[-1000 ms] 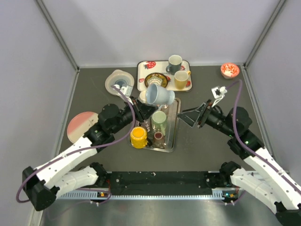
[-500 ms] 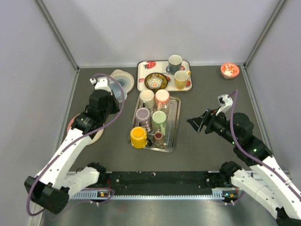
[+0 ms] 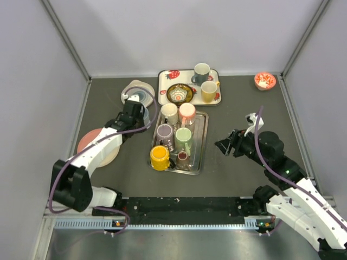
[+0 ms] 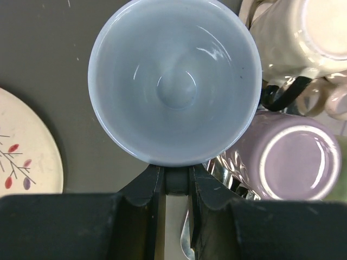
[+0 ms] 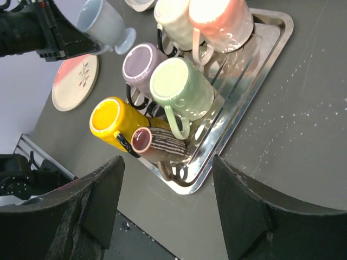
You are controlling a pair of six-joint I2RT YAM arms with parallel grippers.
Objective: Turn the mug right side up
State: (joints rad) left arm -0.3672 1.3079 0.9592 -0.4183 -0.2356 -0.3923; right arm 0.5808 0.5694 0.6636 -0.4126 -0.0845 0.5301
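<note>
Pale-blue mug (image 4: pixel 174 81), gripped by left hand (image 4: pixel 176 172); handle mostly hidden

Looks like a robotics lab test cell, not a kitchen. Boxed in by plain grey wall panels (image 3: pixel 32 81) on aluminium corner struts (image 3: pixel 68 40), with a dark grey tabletop (image 3: pixel 238 103) and a black mounting rail (image 3: pixel 184 206) carrying two white robot arms (image 3: pixel 303 189). Dressed with crockery as props: a steel tray (image 3: pixel 199 146) of assorted mugs (image 3: pixel 183 135) beside a strawberry-patterned tray (image 3: pixel 162 89).

A metal tray (image 3: pixel 199 143) carries a yellow cup (image 3: pixel 160 157) and a green cup (image 3: pixel 183 136) — among others. Left lies a pink plate (image 3: pixel 85 144).
</note>
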